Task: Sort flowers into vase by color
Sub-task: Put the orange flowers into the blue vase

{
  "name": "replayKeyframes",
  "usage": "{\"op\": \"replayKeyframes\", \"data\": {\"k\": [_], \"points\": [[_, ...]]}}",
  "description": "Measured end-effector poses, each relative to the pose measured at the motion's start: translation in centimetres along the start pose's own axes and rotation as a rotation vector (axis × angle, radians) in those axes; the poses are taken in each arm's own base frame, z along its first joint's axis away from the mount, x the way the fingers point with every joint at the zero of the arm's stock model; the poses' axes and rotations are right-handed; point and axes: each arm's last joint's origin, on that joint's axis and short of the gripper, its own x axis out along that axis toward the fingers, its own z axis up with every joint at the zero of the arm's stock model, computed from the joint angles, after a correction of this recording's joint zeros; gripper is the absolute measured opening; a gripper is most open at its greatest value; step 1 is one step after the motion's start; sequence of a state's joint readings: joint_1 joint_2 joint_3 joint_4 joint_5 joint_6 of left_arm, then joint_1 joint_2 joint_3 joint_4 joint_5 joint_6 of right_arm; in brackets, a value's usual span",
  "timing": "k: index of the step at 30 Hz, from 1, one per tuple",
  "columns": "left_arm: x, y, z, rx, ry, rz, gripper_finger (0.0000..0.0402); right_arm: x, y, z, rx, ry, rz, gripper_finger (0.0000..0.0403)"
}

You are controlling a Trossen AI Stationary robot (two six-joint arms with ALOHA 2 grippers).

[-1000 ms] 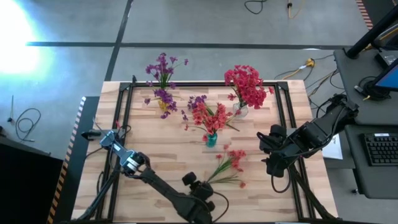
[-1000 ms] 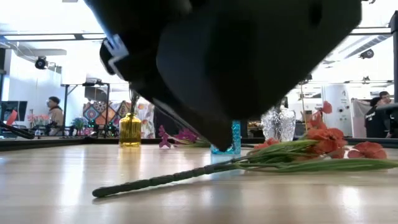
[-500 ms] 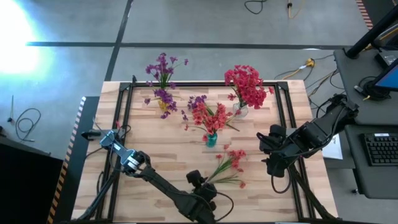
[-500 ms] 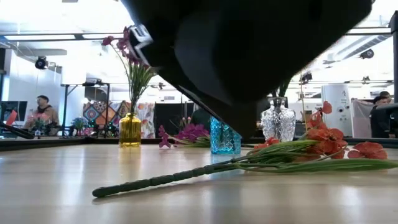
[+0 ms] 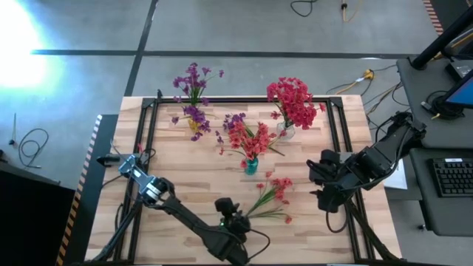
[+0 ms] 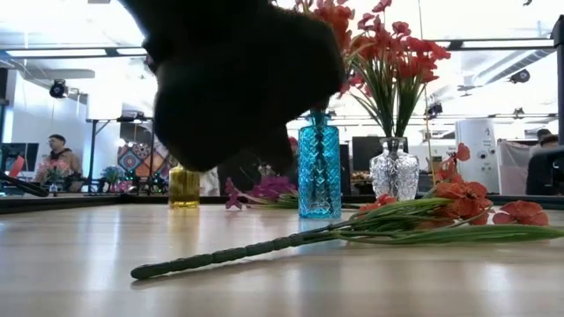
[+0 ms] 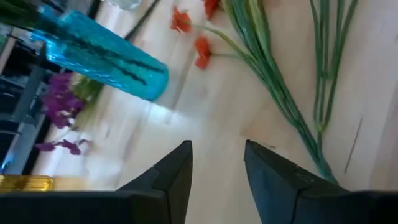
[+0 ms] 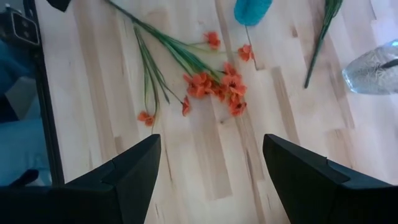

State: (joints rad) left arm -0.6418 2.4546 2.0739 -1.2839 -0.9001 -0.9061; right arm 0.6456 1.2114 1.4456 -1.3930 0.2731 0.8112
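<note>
A red flower sprig (image 5: 272, 196) lies flat on the table, its long green stem (image 6: 229, 254) pointing toward the near edge. My left gripper (image 5: 235, 219) hovers open just above that stem end; the stem (image 7: 292, 124) runs beside its fingers, not between them. A teal vase (image 6: 319, 172) holds red flowers, a clear vase (image 6: 394, 176) holds red ones, and a yellow vase (image 6: 184, 185) holds purple ones. My right gripper (image 5: 323, 193) waits open above the table's right side, with the red blossoms (image 8: 211, 81) ahead of it.
A loose purple sprig (image 7: 62, 99) lies on the table beyond the teal vase. A black metal frame (image 5: 148, 140) borders the tabletop. Bare wood lies left of the red sprig. People show in the room behind the table (image 6: 60, 158).
My left gripper has risen a little, moved toward the far edge and rolled about its own axis. In the low view it now uncovers the teal vase and the flowers above it. The red sprig has stayed where it lay.
</note>
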Motion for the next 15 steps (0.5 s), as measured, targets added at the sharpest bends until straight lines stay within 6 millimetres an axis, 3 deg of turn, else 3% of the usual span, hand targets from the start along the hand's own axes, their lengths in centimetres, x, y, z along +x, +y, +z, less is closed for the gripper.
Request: {"op": "replayKeyframes", "data": {"k": [7, 15], "points": [[0.3, -0.4, -0.2, -0.023, -0.022, -0.045, 0.0116, 0.0, 0.2, 0.1, -0.011, -0.014, 0.017, 0.0274], [-3.2, 2.1, 1.1, 0.000, -0.058, -0.104, 0.0086, -0.3, 0.8, -0.5, -0.076, -0.012, 0.035, 0.0274]]}}
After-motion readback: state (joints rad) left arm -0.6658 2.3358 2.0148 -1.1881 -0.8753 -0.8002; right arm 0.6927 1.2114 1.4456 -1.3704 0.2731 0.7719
